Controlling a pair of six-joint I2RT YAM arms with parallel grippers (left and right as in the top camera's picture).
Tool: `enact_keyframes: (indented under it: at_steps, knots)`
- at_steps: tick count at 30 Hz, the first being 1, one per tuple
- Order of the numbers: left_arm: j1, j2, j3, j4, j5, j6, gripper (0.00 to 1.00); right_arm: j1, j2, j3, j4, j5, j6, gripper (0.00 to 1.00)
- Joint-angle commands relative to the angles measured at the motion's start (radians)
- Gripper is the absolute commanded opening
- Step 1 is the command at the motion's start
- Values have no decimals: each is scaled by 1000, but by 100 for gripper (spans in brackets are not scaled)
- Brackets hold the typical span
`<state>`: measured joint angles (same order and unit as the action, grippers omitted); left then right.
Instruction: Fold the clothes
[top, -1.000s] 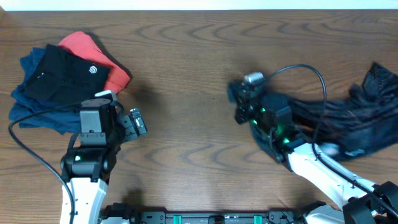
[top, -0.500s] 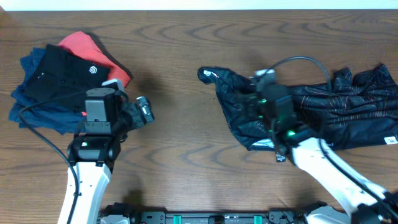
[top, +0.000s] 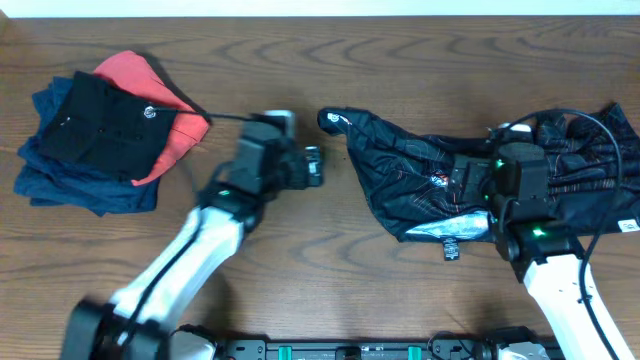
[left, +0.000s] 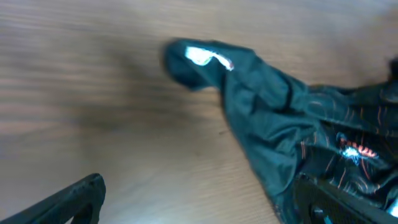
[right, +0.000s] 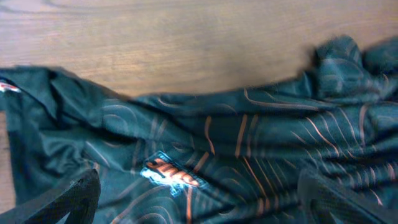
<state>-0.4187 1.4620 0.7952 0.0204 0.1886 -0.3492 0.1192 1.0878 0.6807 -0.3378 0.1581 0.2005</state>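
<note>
Crumpled thin black contour-lined jersey shirt (top: 400, 170) not yet spread. Left gripper (top: 312, 167), right gripper (top: 462, 182) both wide, empty. Likely next: cloth ahead to be grasped.

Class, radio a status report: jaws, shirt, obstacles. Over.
Left gripper, right gripper: jaws open, empty. Thin black shirt with orange contour lines crumpled, unfolded. Folded garment pile far left, apart.

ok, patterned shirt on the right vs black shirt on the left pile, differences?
The patterned shirt lies crumpled; the black shirt is folded. The patterned shirt has orange lines; the black shirt is plain with a small white emblem. The patterned shirt sits on the table; the black shirt tops a red and navy pile. Both are dark.
</note>
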Motion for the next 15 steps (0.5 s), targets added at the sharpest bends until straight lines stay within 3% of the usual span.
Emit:
enact_keyframes:
  at_steps: [1,5,12,15]
  knots:
    - [-52,124,10,93,23,-86,98,-25,-6,11,-39,10,8,99]
    - [-105,282,10,293,100,-180,98,-29,-6,11,-82,11,8,99]
    - [-190,458,10,563,107,-288,98,-29,-6,11,-82,11,8,99]
    - [-221,518,20,638,108,-387,98,-29,-6,11,-82,11,8,99]
